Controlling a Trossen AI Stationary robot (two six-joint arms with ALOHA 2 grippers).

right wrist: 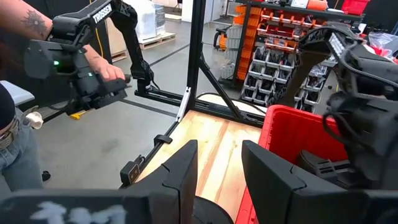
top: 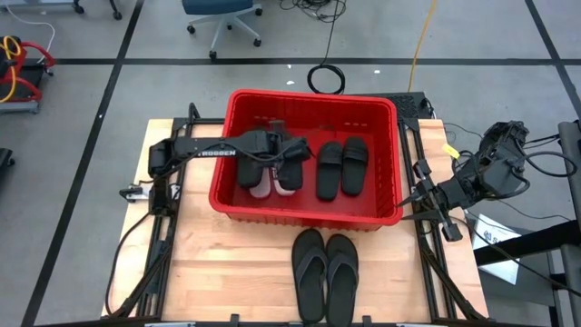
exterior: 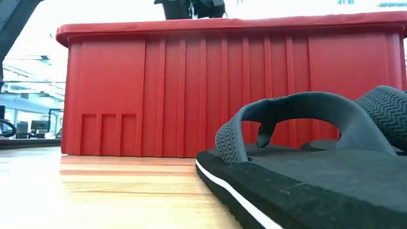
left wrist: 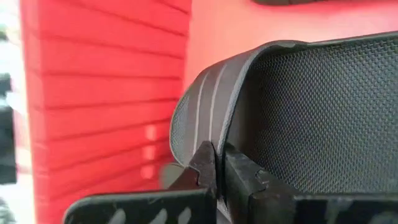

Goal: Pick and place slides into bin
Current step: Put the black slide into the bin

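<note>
Red plastic walls of the bin (top: 238,202) enclosed the left hand (top: 292,151), which hung over the bin's left half clamped shut on the wide strap of a black slide (left wrist: 298,106), above a white pair (top: 274,185) and beside a black wide-strap pair (top: 342,167) lying flat on the bin's floor. Nearer the tabletop's (top: 227,272) front edge, outside the bin, lay the black thong flip-flops (top: 324,274) side by side. Over the tabletop's right part waited the right hand (right wrist: 219,163), fingers spread and empty, well apart from every slide.
</note>
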